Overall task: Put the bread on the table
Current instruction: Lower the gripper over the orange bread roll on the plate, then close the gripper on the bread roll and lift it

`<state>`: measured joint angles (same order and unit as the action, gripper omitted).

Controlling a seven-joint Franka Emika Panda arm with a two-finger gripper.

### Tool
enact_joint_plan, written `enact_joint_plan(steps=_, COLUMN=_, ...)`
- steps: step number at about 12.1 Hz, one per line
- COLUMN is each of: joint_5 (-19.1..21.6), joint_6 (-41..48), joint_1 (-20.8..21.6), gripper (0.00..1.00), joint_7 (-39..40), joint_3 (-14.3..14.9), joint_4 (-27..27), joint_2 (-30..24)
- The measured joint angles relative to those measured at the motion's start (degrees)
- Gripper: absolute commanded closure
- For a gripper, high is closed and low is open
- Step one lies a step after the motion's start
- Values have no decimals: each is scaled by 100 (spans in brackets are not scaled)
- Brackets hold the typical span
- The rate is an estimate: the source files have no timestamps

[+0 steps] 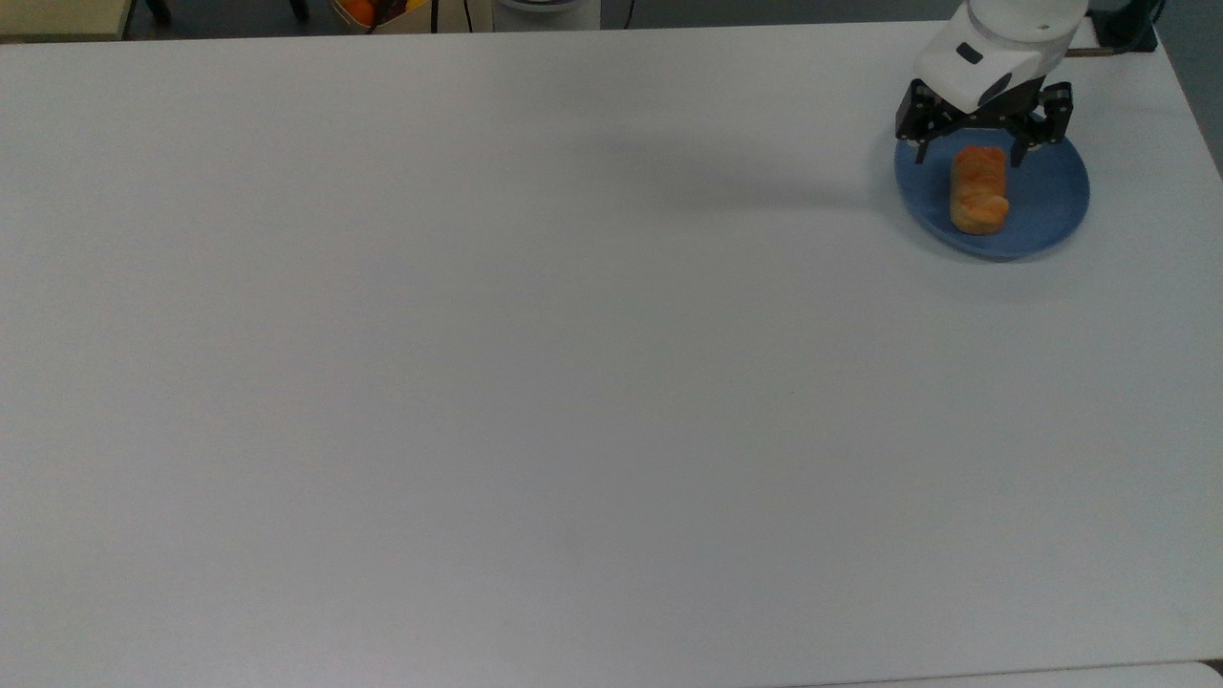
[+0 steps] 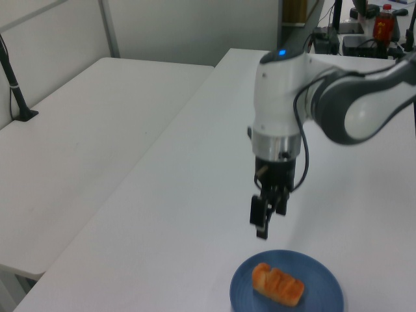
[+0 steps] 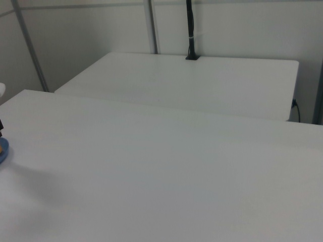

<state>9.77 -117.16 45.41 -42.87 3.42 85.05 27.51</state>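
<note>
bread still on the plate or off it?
On the plate. The bread lies flat near its middle, untouched; the open gripper hangs above its far end, fingers either side.

A round blue plate (image 1: 1046, 205) sits near one corner. A second white table (image 2: 84, 143) stands just beside, with a black pole (image 3: 190, 30) at its far edge. A red bottle (image 2: 383, 23) stands far back.

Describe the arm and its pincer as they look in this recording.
The arm has glossy white rounded shells with a dark grey joint section, a small blue light near its top and a thin black cable looping beside the wrist. The pincer is black, with an angular frame and two slim fingers.
</note>
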Motion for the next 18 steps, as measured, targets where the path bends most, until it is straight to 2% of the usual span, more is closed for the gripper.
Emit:
enact_joint_plan(steps=7, joint_5=-3, joint_6=-321, joint_1=462, gripper=0, joint_7=-313, joint_3=4, joint_4=-151, joint_2=569)
enact_joint_plan(steps=10, joint_5=-4, joint_6=-418, joint_1=526, gripper=0, joint_7=-351, joint_3=5, joint_4=-209, joint_2=795)
enact_joint_plan(steps=12, joint_5=-4, joint_6=-418, joint_1=524, gripper=14, joint_7=-429, joint_3=25, joint_4=-271, joint_2=916)
enact_joint_plan(steps=14, joint_5=-4, joint_6=-418, joint_1=524, gripper=41, joint_7=-508, joint_3=33, joint_4=-310, joint_2=995)
enact_joint_plan(steps=16, joint_5=-20, joint_6=-418, joint_1=535, gripper=51, joint_7=-526, joint_3=33, joint_4=-327, joint_2=1008)
enact_joint_plan(steps=18, joint_5=-82, joint_6=-418, joint_1=547, gripper=53, joint_7=-549, joint_3=33, joint_4=-343, joint_2=1008)
